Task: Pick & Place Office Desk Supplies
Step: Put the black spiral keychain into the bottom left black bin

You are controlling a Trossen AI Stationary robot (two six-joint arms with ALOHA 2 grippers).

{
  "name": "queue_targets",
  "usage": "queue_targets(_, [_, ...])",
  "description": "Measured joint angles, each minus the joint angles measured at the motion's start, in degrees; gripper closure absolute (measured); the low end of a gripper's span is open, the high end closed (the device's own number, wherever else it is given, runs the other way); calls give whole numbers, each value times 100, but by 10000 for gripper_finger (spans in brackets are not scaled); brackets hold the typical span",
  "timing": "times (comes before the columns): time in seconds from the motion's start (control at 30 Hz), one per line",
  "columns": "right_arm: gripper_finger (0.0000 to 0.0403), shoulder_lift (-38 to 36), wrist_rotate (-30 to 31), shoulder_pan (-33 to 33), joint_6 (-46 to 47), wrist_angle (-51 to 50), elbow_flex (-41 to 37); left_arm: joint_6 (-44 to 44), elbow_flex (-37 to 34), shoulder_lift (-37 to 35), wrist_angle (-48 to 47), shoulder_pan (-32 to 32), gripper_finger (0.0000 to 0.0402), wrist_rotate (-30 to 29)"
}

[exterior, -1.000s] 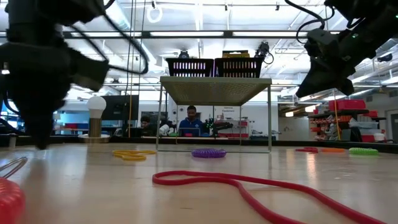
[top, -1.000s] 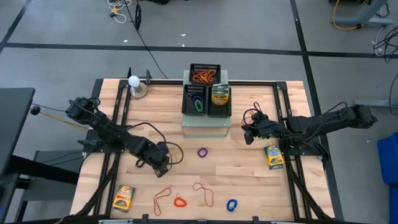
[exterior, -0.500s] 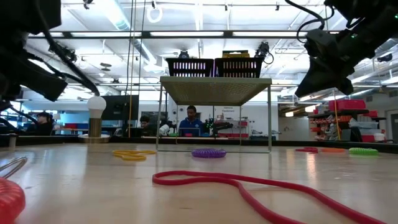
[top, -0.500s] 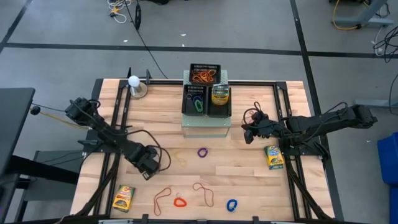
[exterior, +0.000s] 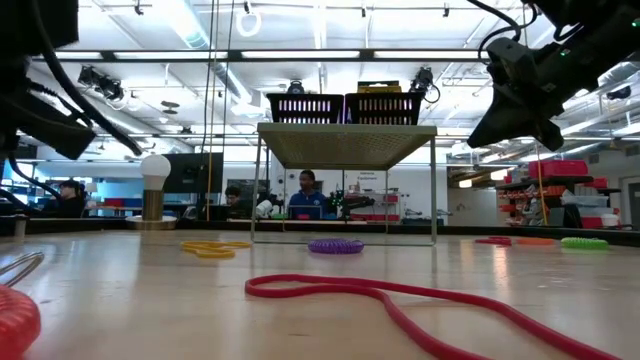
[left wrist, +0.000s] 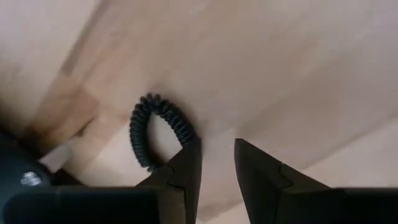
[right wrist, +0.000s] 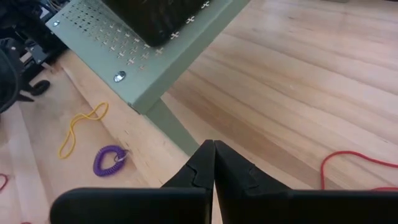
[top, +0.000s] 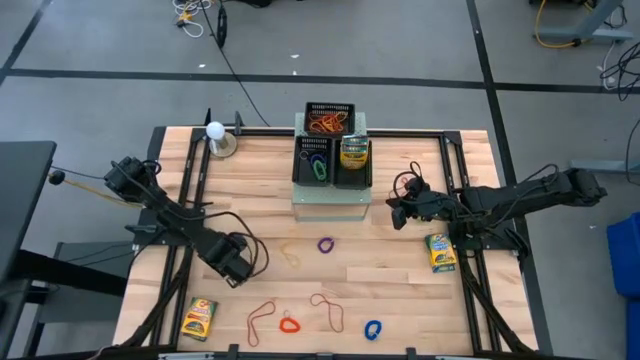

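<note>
Across the wooden table (top: 400, 290), the left gripper (top: 232, 272) had drawn back from the middle, fingers parted beside a black loop (left wrist: 155, 127); the right gripper (top: 397, 213) stayed closed, empty.

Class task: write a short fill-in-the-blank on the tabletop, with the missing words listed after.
1. The right gripper has its fingers ____.
2. The coiled loop beside the left gripper is ____ in colour.
3. The coiled loop lying in front of the pale-green stand is ____.

Missing words: shut; black; purple
</note>
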Motion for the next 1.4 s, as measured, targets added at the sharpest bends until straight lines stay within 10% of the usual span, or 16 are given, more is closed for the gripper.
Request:
queue_targets(1.13, [392,0,107,0,87,11,0,386,-425,-15,-149,28,288,193])
queue_targets(1.4, [392,0,105,0,86,9,0,1213,-238,15,-129,23,351,33])
